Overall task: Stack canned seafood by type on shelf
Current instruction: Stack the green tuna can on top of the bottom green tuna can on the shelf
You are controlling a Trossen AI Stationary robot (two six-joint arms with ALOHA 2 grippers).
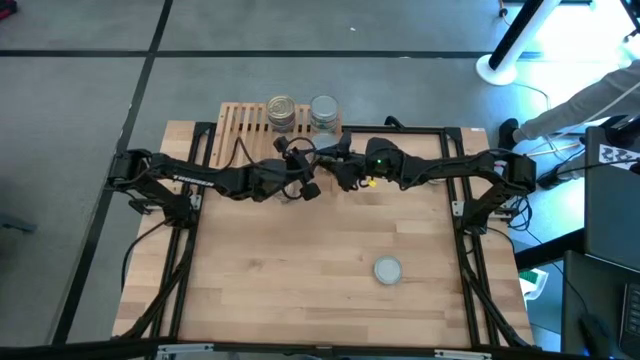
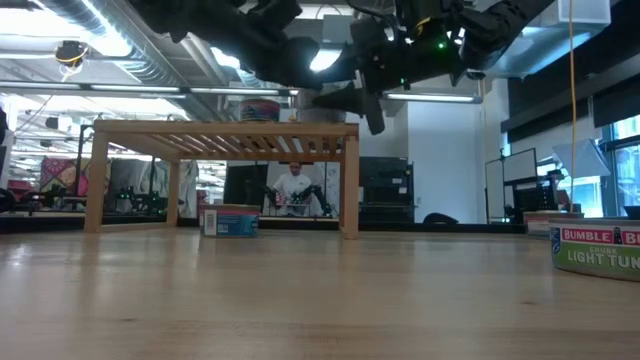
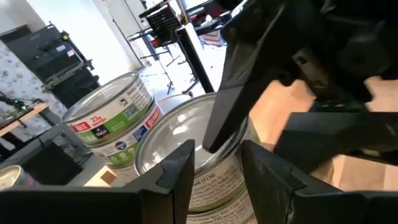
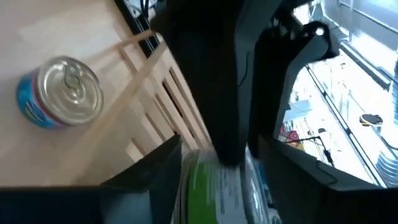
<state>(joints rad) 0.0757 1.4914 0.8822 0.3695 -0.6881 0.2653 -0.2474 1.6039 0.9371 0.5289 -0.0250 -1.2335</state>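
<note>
Nearest the low camera, a tuna tin (image 2: 598, 247) sits lower right. Both hands (image 1: 308, 187) (image 1: 345, 172) meet mid-frame below the shelf's (image 1: 240, 125) stacks; right hand apparently straddles a green-labelled tin (image 4: 214, 186), left's state unclear.

place: robotics lab | evidence: exposed ceiling ducts (image 2: 90, 25); equipment racks (image 3: 59, 59); seated person (image 2: 296, 188) behind

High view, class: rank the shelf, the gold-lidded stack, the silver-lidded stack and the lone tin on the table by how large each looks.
1. The shelf, clearly largest.
2. The gold-lidded stack and silver-lidded stack: alike, so not ranked apart.
3. The lone tin looks about the same across as those stacks; no sure order among the three.
</note>
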